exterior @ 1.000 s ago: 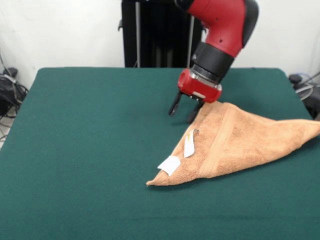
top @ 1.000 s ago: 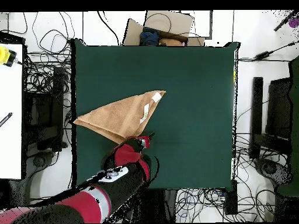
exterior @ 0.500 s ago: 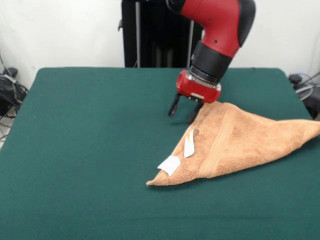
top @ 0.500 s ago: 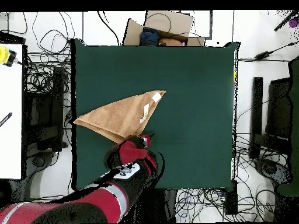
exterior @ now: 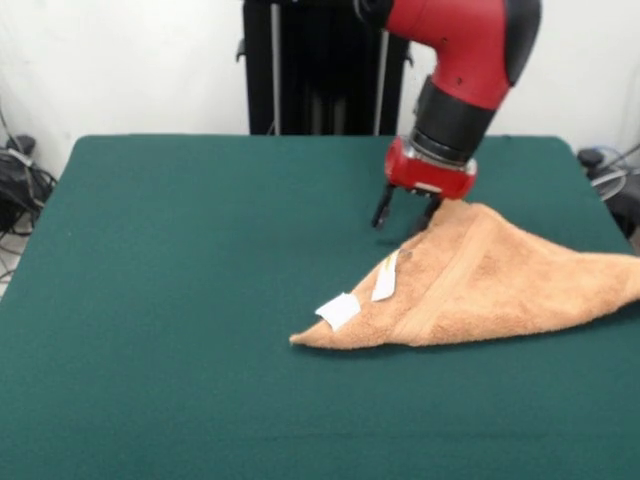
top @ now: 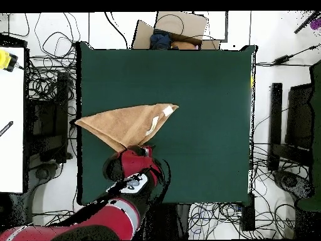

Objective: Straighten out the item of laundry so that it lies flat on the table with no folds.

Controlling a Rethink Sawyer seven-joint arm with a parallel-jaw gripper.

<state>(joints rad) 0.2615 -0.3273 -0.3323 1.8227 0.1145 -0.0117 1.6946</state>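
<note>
My pincer [exterior: 405, 212] is open at the top corner of the towel [exterior: 480, 290], which lies folded in a triangle right of centre on the table [exterior: 180, 300], stretching lower-left to its white tags [exterior: 340, 310].

The front camera sits low across the desk [exterior: 180, 300], looking over it from fairly near. The overhead camera looks straight down from high up, taking in the whole desk [top: 207, 94], turned half round. Both share the desktop.
</note>
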